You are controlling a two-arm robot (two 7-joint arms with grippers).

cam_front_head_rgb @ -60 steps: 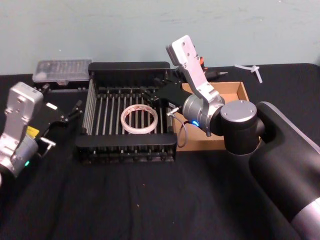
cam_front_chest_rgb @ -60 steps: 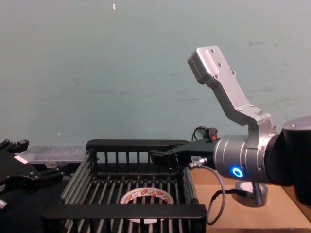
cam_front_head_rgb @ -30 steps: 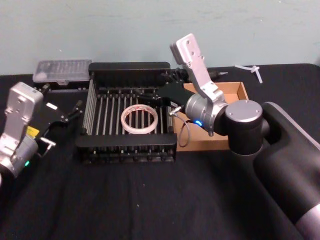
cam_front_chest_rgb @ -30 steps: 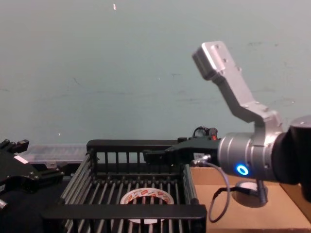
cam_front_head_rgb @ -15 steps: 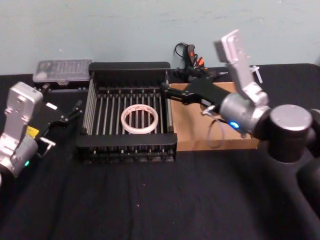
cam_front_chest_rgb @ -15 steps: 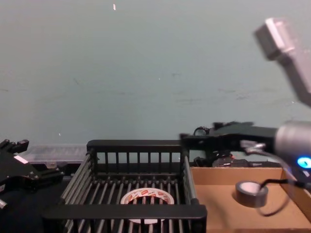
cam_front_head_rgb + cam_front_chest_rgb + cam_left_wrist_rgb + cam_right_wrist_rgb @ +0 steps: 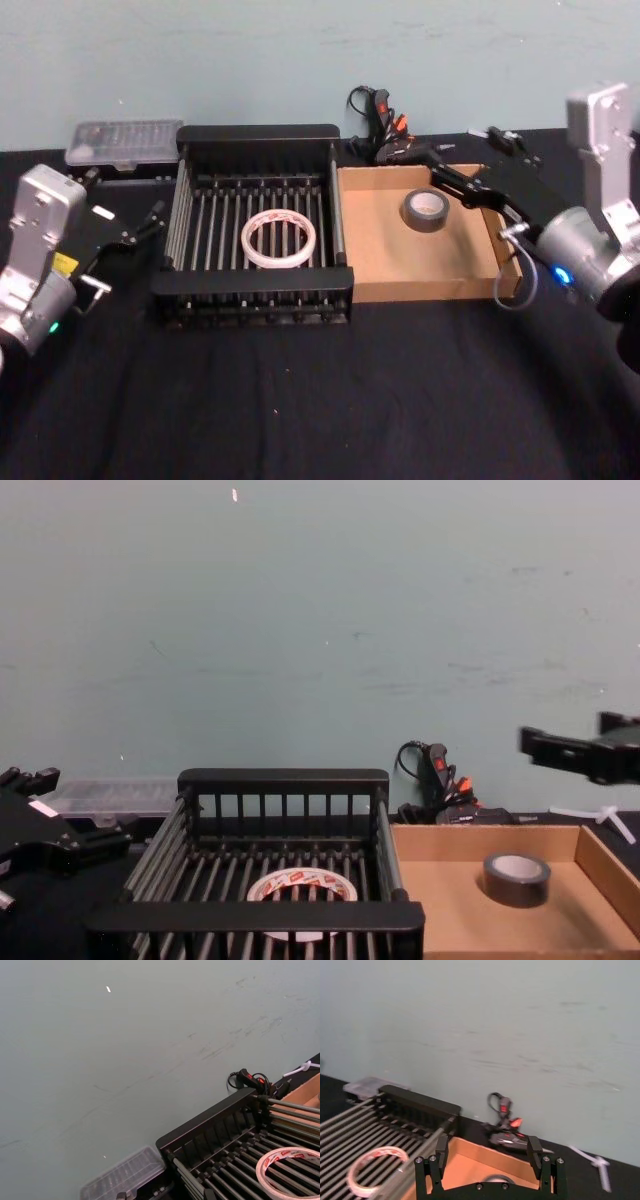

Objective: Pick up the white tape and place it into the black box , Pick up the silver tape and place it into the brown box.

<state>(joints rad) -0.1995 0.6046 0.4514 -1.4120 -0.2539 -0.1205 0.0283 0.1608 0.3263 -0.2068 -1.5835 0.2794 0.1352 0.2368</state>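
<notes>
I see the black table (image 7: 300, 400) carrying everything, with the black box (image 7: 256, 135) at its middle and the brown box (image 7: 370, 250) touching that crate's right side. The black box is a slatted crate with solid top rims, and through its bars the dark surface shows. The brown box is a shallow cardboard tray with low walls.

My right arm sits at the right of the table, and the right gripper (image 7: 450, 178) reaches in above the tray's far right corner. From the right wrist camera its fingers (image 7: 441, 1147) stand well apart, with nothing between them. My left arm is parked at the left edge, and the left gripper (image 7: 150, 220) points toward the crate's left wall without touching it; I cannot tell whether its fingers are apart or together.

A clear plastic case (image 7: 125, 140) lies to the left of the crate's far left corner. A black glue gun with orange parts (image 7: 385, 125) and its coiled cord lies just behind the tray.

The white tape (image 7: 279, 238) lies flat on the crate's bars, near the middle, with red print on its inner core. The silver tape (image 7: 425, 209) lies flat on the floor of the brown box, toward its far side, just beside the right gripper's tips and apart from them.
</notes>
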